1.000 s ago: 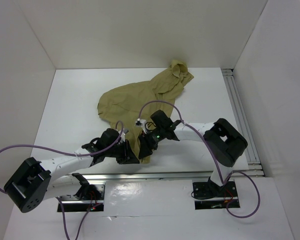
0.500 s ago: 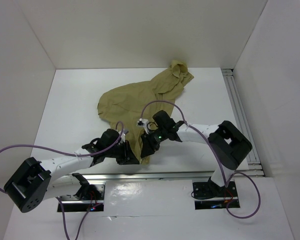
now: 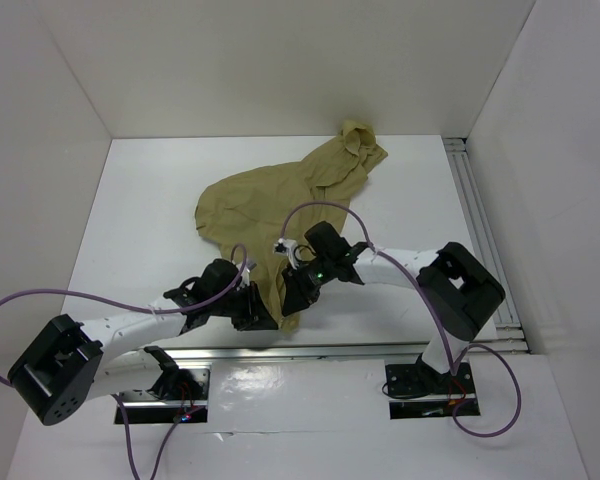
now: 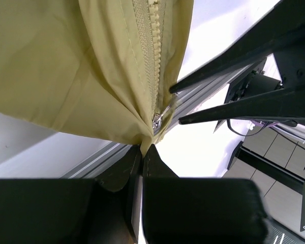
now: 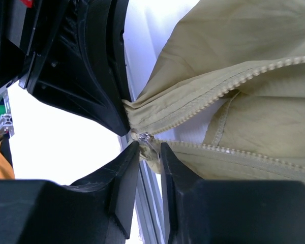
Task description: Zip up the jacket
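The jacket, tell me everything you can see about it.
The jacket is thin, soft olive-tan fabric, lying crumpled on the white table, with a bunched end reaching toward the far wall. Its near hem corner is pinched in the shut left gripper. The zipper has pale teeth. Its two rows spread apart from the metal slider, which sits at the bottom end, so it is unzipped. The right gripper brackets the slider's pull, fingers slightly apart.
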`<action>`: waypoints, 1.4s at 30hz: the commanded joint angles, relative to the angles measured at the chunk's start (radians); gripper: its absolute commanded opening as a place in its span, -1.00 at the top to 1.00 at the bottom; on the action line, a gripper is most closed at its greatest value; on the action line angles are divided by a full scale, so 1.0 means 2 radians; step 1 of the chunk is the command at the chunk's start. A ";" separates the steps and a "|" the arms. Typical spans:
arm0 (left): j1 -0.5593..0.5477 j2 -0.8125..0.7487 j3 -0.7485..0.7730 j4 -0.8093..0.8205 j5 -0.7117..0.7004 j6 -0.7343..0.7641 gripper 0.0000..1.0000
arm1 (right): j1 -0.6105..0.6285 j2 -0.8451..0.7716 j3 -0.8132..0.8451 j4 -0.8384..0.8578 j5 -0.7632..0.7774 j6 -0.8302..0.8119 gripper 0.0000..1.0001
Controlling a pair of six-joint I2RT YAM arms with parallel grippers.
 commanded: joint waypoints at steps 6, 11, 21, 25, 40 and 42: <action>0.003 -0.005 -0.003 0.010 0.008 0.007 1.00 | 0.008 -0.011 0.007 -0.007 0.005 -0.009 0.62; 0.003 -0.005 -0.003 0.010 0.008 0.007 1.00 | 0.013 -0.011 0.011 -0.007 0.005 -0.009 0.69; 0.003 -0.005 -0.003 0.010 0.008 0.007 1.00 | 0.023 0.003 0.016 -0.023 0.014 -0.015 0.59; 0.003 -0.005 -0.003 0.010 0.008 0.007 1.00 | 0.027 0.003 0.021 -0.027 0.034 -0.015 1.00; 0.003 -0.010 -0.003 0.005 0.008 0.007 1.00 | 0.047 -0.072 0.017 -0.042 0.240 0.014 1.00; 0.003 -0.010 -0.003 0.005 0.014 0.007 1.00 | 0.054 -0.086 0.005 -0.023 0.277 0.029 1.00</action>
